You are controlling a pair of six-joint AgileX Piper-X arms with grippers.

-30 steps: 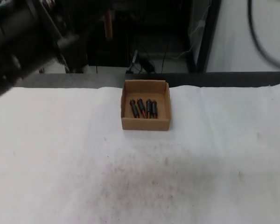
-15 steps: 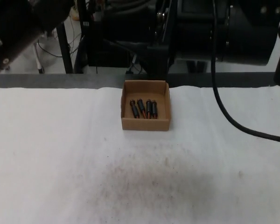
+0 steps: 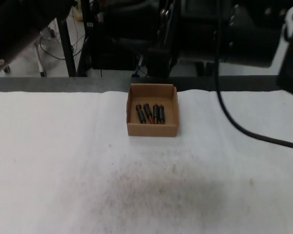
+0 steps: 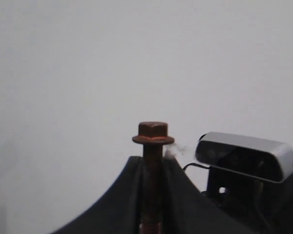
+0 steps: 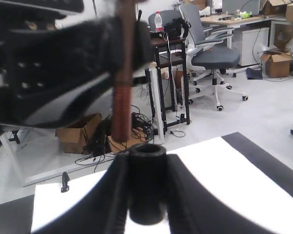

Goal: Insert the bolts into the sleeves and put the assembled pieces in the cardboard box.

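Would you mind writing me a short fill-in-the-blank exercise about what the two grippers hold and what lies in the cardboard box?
1. The cardboard box holds ____ assembled pieces.
2. The left gripper is shut on a bolt whose ____ end sticks out beyond it.
3. The sleeve held in the right gripper is ____ in colour.
Missing words: four; head; black.

Left claw [image 4: 152,165] grips bolt [image 4: 152,132]; right claw [image 5: 146,165] grips sleeve [image 5: 147,187].
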